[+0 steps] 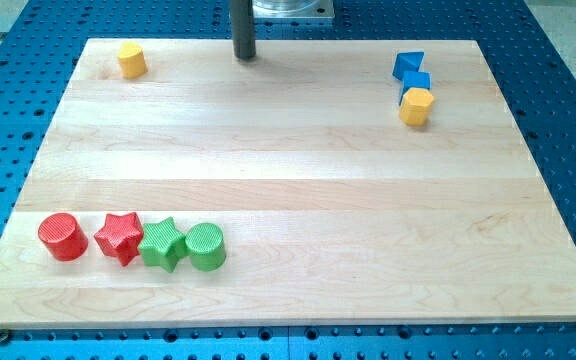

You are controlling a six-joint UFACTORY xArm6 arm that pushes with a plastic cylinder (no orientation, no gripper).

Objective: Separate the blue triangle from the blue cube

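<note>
The blue triangle (pixel 407 64) lies near the board's top right corner. The blue cube (pixel 417 81) sits just below it, touching it. A yellow hexagon block (pixel 416 105) touches the cube from below. My tip (pixel 244 56) rests at the board's top edge near the middle, far to the left of these three blocks.
A yellow block (pixel 132 60) sits at the top left. Along the bottom left stand a red cylinder (pixel 62 237), a red star (pixel 119 236), a green star (pixel 163 243) and a green cylinder (pixel 206 246) in a row. The wooden board (pixel 288 190) lies on a blue perforated table.
</note>
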